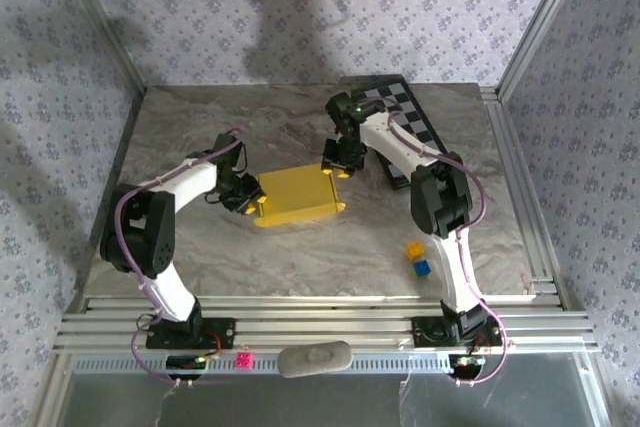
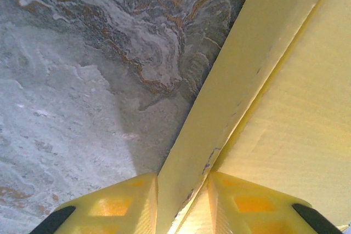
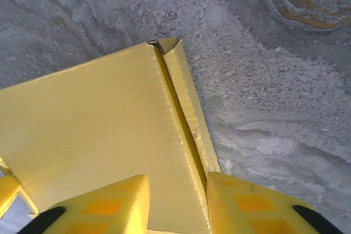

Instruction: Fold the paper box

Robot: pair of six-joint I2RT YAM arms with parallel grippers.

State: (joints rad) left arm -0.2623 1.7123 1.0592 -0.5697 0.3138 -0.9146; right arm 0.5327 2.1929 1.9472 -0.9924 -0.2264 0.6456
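Note:
The paper box point(image 1: 295, 197) lies flat and yellow in the middle of the marble table. My left gripper point(image 1: 247, 199) is at its left edge. In the left wrist view a narrow side wall of the box point(image 2: 230, 97) runs up between my yellow fingers point(image 2: 126, 206), which stand apart on both sides, so the gripper point(image 2: 184, 182) is not yet shut on it. My right gripper point(image 1: 338, 162) is at the box's far right corner. There the fingers point(image 3: 109, 204) stand apart over the top panel point(image 3: 93, 130) and its edge seam; the gripper point(image 3: 176, 182) is open.
A small yellow cube point(image 1: 413, 248) and a blue cube point(image 1: 422, 267) sit near the right arm's base. A chequered board point(image 1: 405, 107) lies at the back right. Aluminium rails point(image 1: 300, 322) run along the near edge and the right side.

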